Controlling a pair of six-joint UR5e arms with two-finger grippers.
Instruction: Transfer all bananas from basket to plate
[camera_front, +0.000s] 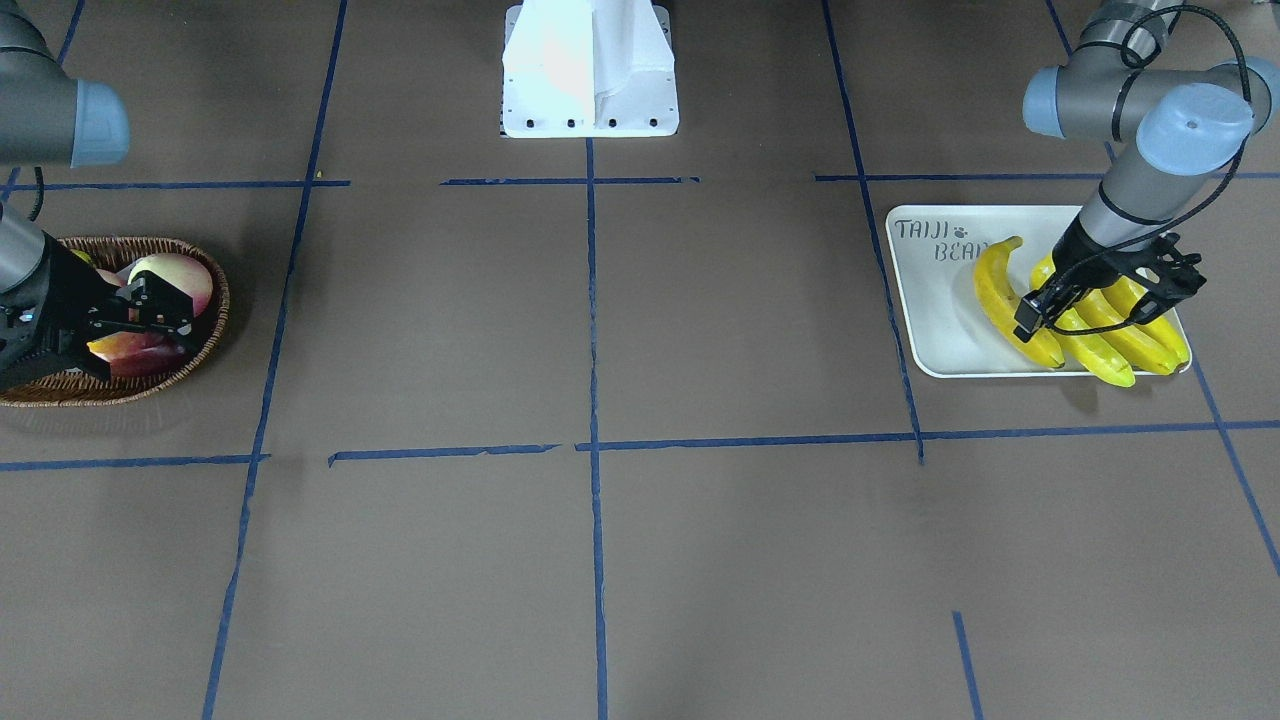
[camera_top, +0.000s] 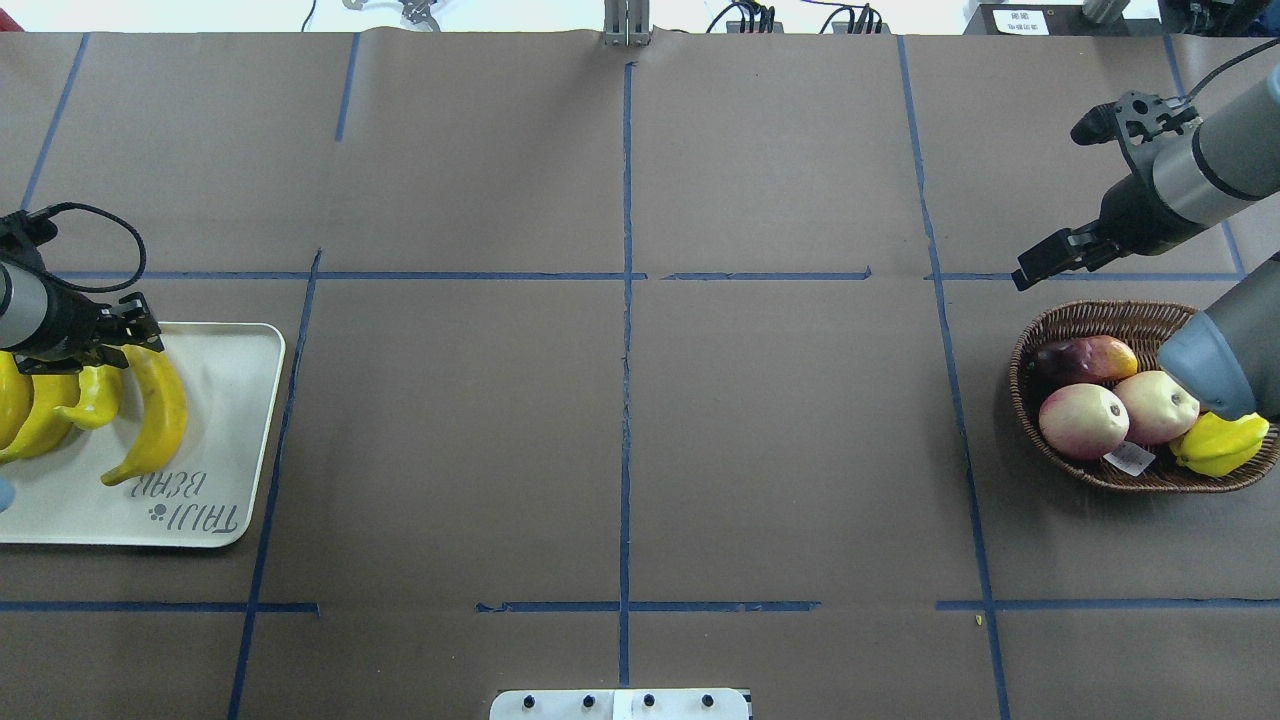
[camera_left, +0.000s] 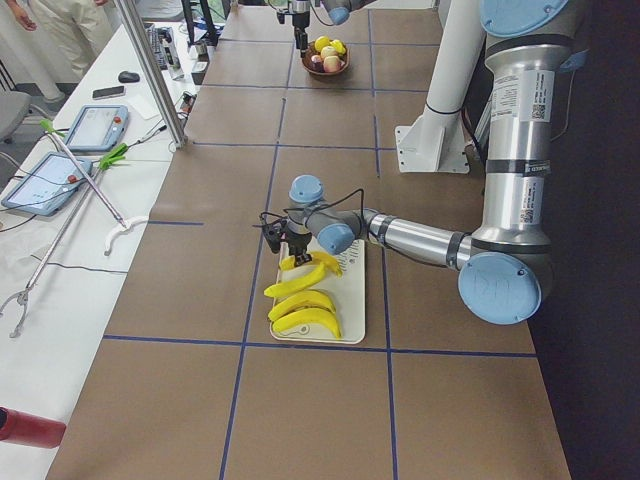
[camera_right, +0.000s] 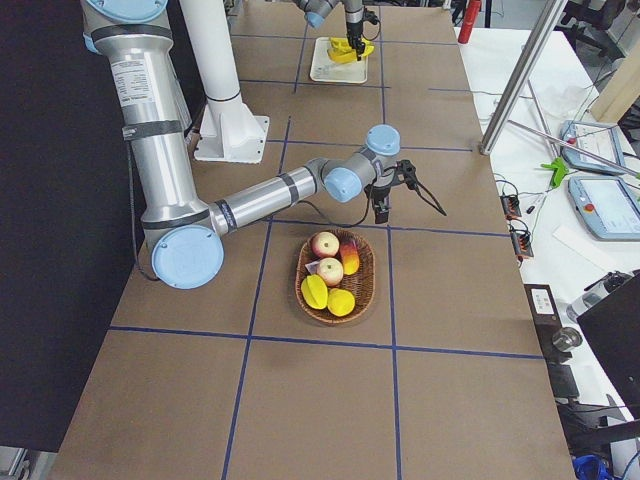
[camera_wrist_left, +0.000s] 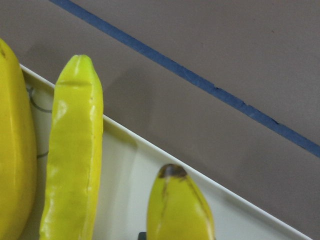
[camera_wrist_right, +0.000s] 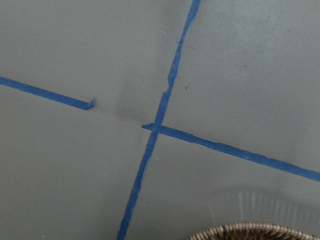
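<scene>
Brown paper marked with blue tape lines (camera_top: 625, 400) covers the tabletop (camera_top: 780, 450), and the robot's white pedestal (camera_front: 590, 70) stands at the middle of one long edge. At the robot's left end sits the plate (camera_top: 235, 400), with its "TAIJI BEAR" lettering (camera_top: 190, 505) along the edge nearest the robot. All four bananas (camera_front: 1003, 298) lie on it side by side: three are packed tight and touching, and the fourth lies slightly apart on the side nearer the tabletop's centre. In the left wrist view a greenish banana tip pokes out past the plate's rim. The left gripper (camera_top: 138, 338) hangs low over the far end of that separate banana. Its fingers are partly spread. At the opposite end stands the basket (camera_top: 1095, 312), which holds two pink-and-cream peaches (camera_top: 1085, 420), a dark red mango (camera_top: 1085, 358) and a yellow starfruit (camera_top: 1222, 445). The right gripper (camera_top: 1030, 272) hovers above bare tabletop just beyond the basket's far rim, apart from it and carrying nothing. Its fingers are wide open. The right wrist view looks down on crossing tape lines, with a sliver of wicker rim at its bottom edge.
</scene>
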